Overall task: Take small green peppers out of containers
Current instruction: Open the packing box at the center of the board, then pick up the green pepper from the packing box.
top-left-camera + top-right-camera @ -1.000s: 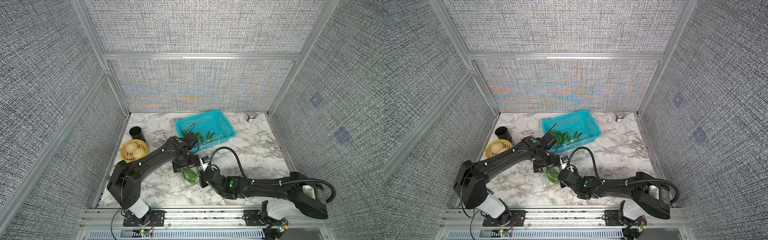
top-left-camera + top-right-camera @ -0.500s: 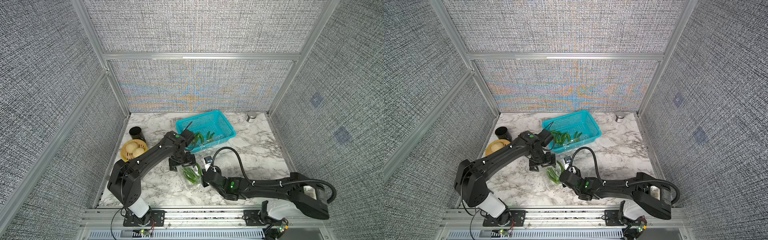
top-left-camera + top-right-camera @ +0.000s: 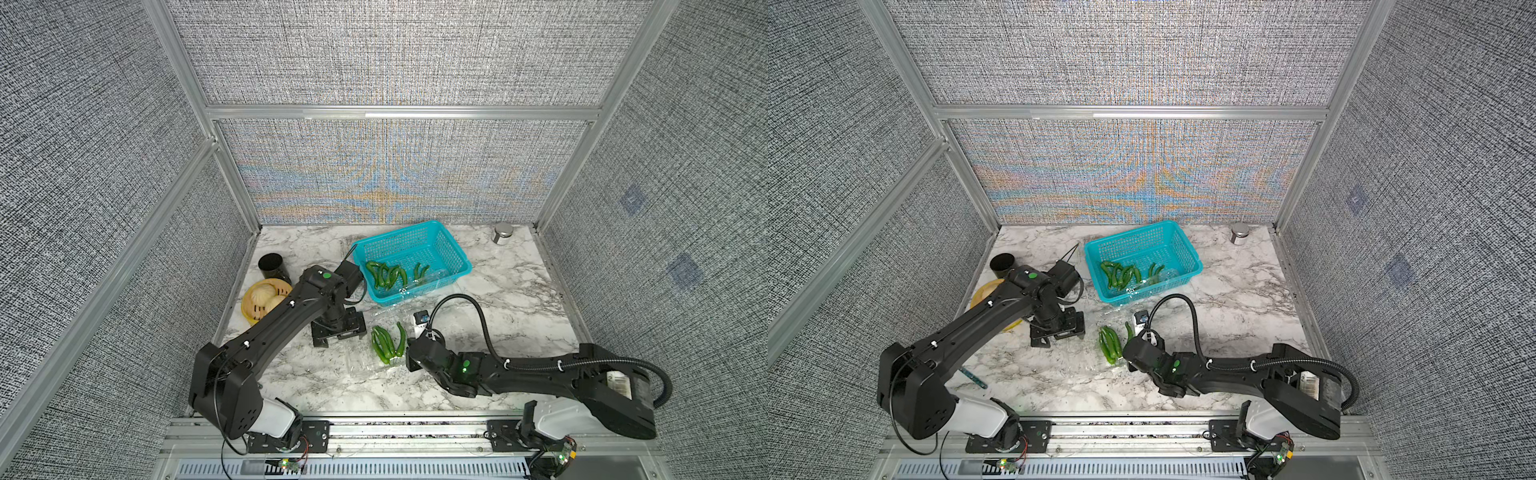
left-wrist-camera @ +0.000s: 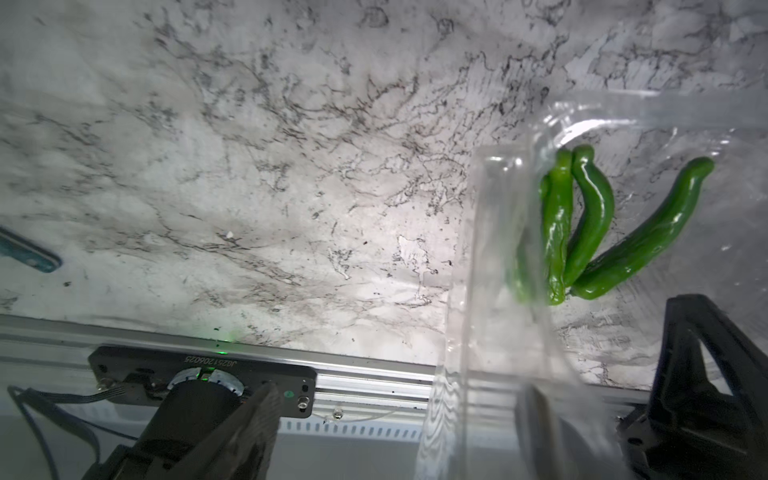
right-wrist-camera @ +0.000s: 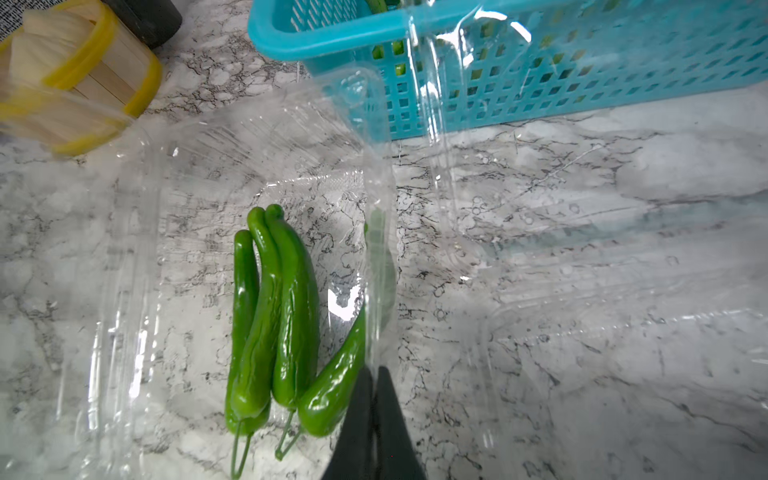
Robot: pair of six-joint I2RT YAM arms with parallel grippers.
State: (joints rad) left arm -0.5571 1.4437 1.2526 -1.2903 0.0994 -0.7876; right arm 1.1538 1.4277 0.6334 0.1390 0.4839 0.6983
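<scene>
Right wrist view has my right claw (image 5: 374, 386) clenched on a thin upright wall of the clear box (image 5: 137, 232), which lies opened on the marble table (image 5: 623, 395). Peppers (image 5: 286, 311), four that I can count, lie inside that box side by side, stems toward me. One is partly behind the wall I pinch. My left claw (image 3: 338, 332) hangs just beside the box with its jaws spread wide and nothing gripped. A blurred flap of clear plastic crosses its own camera's view, and I cannot tell whether it touches a finger.

I judge the job to be roughly halfway. A second bunch of peppers (image 3: 388, 274) lies in the teal basket (image 3: 454, 246), so one lot seems dealt with. The ones on the table are not yet out, and I expect they need tipping or lifting clear.

The boxes are hard to make out, since they show only as glints. A second clear box (image 3: 437, 275) seems to sit in the basket beside that bunch, but I cannot say whether those peppers lie loose or within it. Where the table box's lid ends and its tray begins is unclear too, so which part I hold is a guess. From above, my right claw's tips merge with the dark wrist.
</scene>
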